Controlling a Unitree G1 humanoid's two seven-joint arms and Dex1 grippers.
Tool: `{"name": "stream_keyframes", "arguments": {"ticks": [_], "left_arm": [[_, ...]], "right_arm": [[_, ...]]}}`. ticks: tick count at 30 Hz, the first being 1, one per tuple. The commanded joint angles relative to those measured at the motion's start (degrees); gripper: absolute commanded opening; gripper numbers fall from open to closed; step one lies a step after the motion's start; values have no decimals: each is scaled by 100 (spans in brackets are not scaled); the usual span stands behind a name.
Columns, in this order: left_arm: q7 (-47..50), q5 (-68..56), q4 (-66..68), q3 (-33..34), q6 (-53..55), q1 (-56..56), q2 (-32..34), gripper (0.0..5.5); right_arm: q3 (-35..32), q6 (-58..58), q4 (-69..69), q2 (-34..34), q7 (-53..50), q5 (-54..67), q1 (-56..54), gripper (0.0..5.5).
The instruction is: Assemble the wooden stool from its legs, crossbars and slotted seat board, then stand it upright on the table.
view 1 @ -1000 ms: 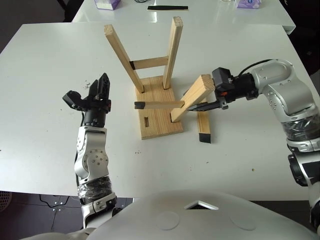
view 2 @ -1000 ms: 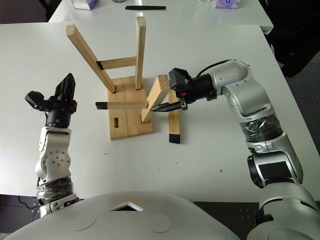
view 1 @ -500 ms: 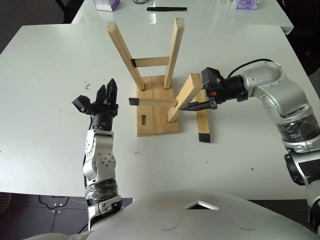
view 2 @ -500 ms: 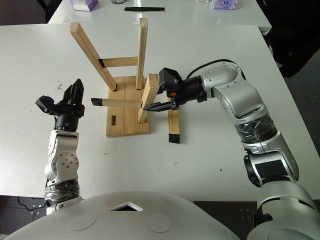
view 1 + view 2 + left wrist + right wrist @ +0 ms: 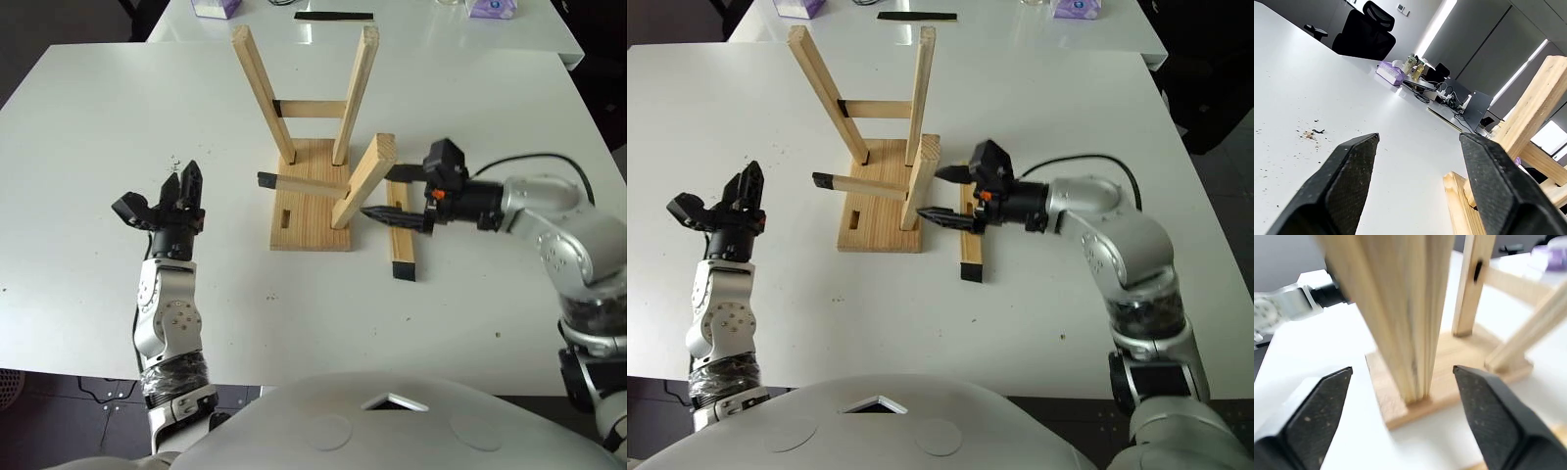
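The slotted seat board point(image 5: 294, 223) lies flat on the white table. Two legs point(image 5: 260, 93) stand in it, joined by a crossbar point(image 5: 312, 108). A third leg point(image 5: 363, 181) leans at the board's right edge, and its crossbar point(image 5: 299, 183) sticks out to the left. The fourth leg point(image 5: 400, 240) lies on the table to the right. My right gripper point(image 5: 380, 193) is open just right of the leaning leg point(image 5: 1396, 318), fingers apart on either side, not touching it. My left gripper point(image 5: 181, 188) is open and holds nothing, left of the board.
Small crumbs point(image 5: 176, 157) lie on the table near the left gripper. A second table behind carries a black strip point(image 5: 333, 16) and purple boxes point(image 5: 217, 8). Bare table spreads left of and in front of the board.
The right gripper has drawn back to the right from the leaning leg, and both its fingers now show apart. The leg stays leaning in the board. The head camera has barely shifted.
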Motion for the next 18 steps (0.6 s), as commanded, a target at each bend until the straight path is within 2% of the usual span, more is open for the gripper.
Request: {"name": "stream_keyframes", "arguments": {"ticks": [1, 4, 7, 11, 15, 18], "left_arm": [[265, 50, 166, 372, 80, 29, 263, 304], [605, 169, 241, 473, 16, 20, 144, 304], [991, 432, 414, 449, -83, 35, -90, 304], [1448, 570, 576, 689, -392, 249, -450, 304], [1646, 596, 427, 685, -631, 378, -762, 304], [1658, 651, 410, 643, -703, 513, -876, 304]], "right_arm": [[464, 96, 38, 262, -1019, -719, 482, 386], [412, 10, 263, 590, -1640, -1046, 597, 386], [98, -98, 239, 1242, -2489, -1258, 660, 386], [107, 141, -94, 1966, -3387, -1452, 927, 386], [498, 464, -173, 2099, -3630, -1606, 1177, 386], [429, 565, -26, 2067, -3697, -1735, 1098, 386]]}}
